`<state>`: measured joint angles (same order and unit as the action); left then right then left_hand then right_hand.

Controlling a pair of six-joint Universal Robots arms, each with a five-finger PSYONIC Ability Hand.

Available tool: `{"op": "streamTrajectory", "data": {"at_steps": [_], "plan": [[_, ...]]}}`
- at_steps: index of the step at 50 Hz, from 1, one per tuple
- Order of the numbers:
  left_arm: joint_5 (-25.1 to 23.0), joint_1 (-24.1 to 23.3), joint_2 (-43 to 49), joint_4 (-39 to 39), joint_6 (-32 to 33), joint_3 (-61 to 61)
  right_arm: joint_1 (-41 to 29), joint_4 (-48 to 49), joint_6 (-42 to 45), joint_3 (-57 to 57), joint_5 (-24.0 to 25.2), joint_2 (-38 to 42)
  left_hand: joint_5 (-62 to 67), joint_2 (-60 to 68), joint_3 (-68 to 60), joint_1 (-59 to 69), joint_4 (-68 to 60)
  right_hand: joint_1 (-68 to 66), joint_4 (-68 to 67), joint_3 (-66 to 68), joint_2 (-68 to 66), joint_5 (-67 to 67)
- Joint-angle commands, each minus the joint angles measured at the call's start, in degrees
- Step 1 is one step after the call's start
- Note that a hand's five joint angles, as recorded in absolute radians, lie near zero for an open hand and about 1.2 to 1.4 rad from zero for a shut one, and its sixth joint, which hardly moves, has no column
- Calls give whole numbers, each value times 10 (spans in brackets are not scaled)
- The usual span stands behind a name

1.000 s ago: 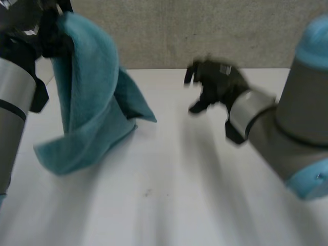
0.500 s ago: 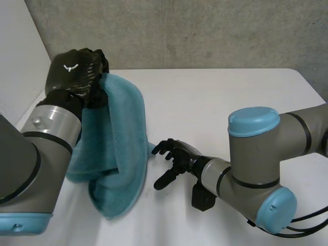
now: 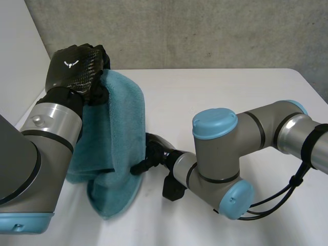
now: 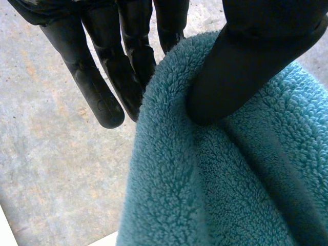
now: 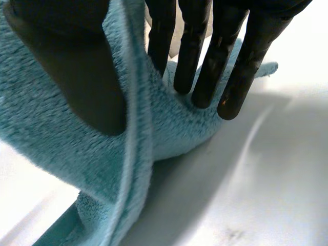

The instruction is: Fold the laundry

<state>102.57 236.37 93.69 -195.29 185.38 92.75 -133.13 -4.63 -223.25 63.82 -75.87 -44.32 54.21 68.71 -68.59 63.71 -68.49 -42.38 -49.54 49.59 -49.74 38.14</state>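
Observation:
A teal towel [image 3: 119, 128] hangs doubled from my left hand [image 3: 77, 69], held high at the table's left side; its lower folds rest on the white table [image 3: 220, 97]. In the left wrist view the thumb [image 4: 246, 61] pinches the towel's top edge [image 4: 215, 179] against the fingers [image 4: 102, 87]. My right hand [image 3: 156, 149] reaches in low from the right to the towel's hanging side edge. In the right wrist view that hemmed edge [image 5: 130, 154] runs between the thumb [image 5: 77, 66] and the straight fingers [image 5: 205, 61], which press on the cloth.
A grey wall [image 3: 205, 31] stands behind the table. A white panel [image 3: 18, 61] rises at the left. The table's rounded far right corner [image 3: 302, 77] lies beyond my right arm [image 3: 246, 143], with bare tabletop [image 5: 266, 174] beneath that hand.
My right hand has moved left and down from open table to the towel's lower side edge and closed on it. The left hand keeps the towel raised.

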Motion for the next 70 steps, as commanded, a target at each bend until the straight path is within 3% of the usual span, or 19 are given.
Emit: {"op": "streamTrajectory", "data": {"at_steps": [1,4,9,12,19,27,34,39,47,53,59,63,70], "plan": [[0,1,3,0,0,-1,5,3,-3,14,-31,-9,158,113,-114,163,-115,-376,-305,304,-303,319],[0,5,0,-3,0,-2,11,7,9,24,-87,-40,158,113,-114,163,-115,-376,-305,304,-303,319],[0,12,-3,-5,1,-10,47,19,71,51,-125,-127,158,113,-114,163,-115,-376,-305,304,-303,319],[0,13,-5,-5,1,-15,101,56,191,80,-133,-213,158,113,-114,163,-115,-376,-305,304,-303,319],[1,6,-12,-4,0,-1,120,103,400,86,-130,-310,158,113,-114,163,-115,-376,-305,304,-303,319],[-1,-9,32,-4,-1,45,112,11,567,96,-127,-317,158,113,-114,163,-115,-376,-305,304,-303,319],[-1,-33,94,1,-5,55,110,-107,707,97,-132,-243,158,113,-114,163,-115,-376,-305,304,-303,319],[-2,-40,137,1,-5,55,112,-160,738,97,-132,-209,158,113,-114,163,-115,-376,-305,304,-303,319],[-3,-40,170,-4,-1,15,118,-134,747,81,-133,-195,158,113,-114,163,-115,-376,-305,304,-303,319],[-7,-36,184,-5,1,-95,118,-35,766,-24,-139,-171,158,113,-114,163,-115,-376,-305,304,-303,319],[16,-19,142,-46,-5,-230,120,167,768,-132,-176,-178,158,113,-114,163,-115,-376,-305,304,-303,319],[56,-3,71,-122,-5,-212,119,270,767,-121,-180,-205,158,113,-114,163,-115,-376,-305,304,-303,319],[61,-35,28,-135,-3,-87,118,270,767,-16,-160,-229,158,113,-114,163,-115,-376,-305,304,-303,319]]}}
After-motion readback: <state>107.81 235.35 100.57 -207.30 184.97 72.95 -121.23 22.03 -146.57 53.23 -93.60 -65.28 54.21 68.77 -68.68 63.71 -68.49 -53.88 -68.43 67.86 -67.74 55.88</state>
